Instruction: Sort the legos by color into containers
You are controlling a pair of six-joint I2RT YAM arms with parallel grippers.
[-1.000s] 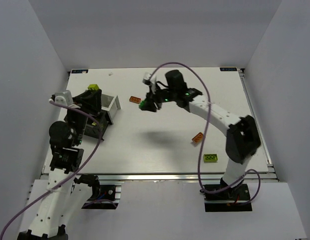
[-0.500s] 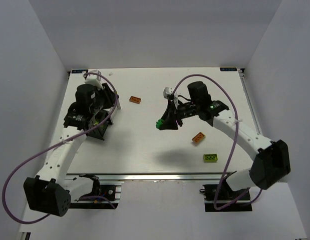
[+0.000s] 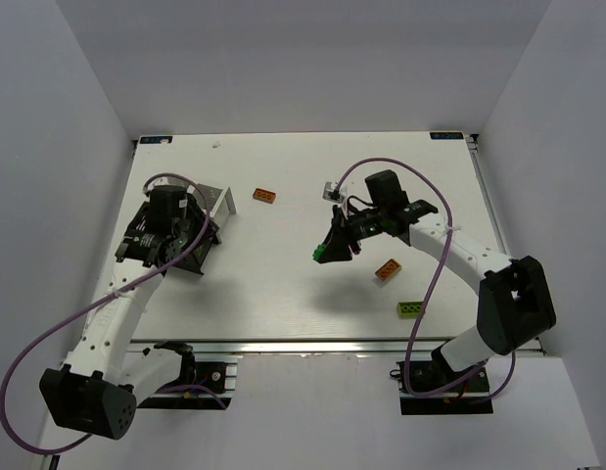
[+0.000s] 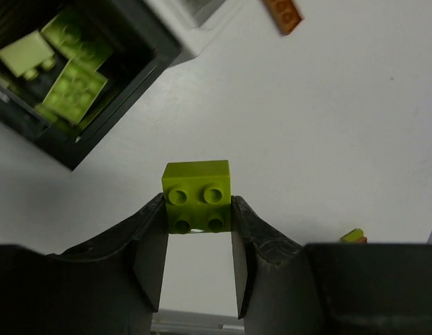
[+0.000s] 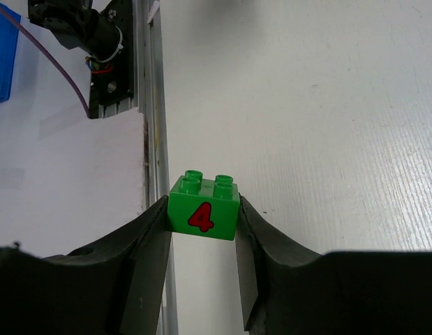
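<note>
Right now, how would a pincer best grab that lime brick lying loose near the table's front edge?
Come from straight above and pinch the lime brick by its two long side walls. It lies flat, studs down, apart from the nearby orange brick, so both walls seem free.

The white table carried a white container. A black container stood just beside it, an orange brick lay near its right, and another orange brick and a lime brick lay well apart from it, farther right.

Right hand gripping green lego, white table
</note>
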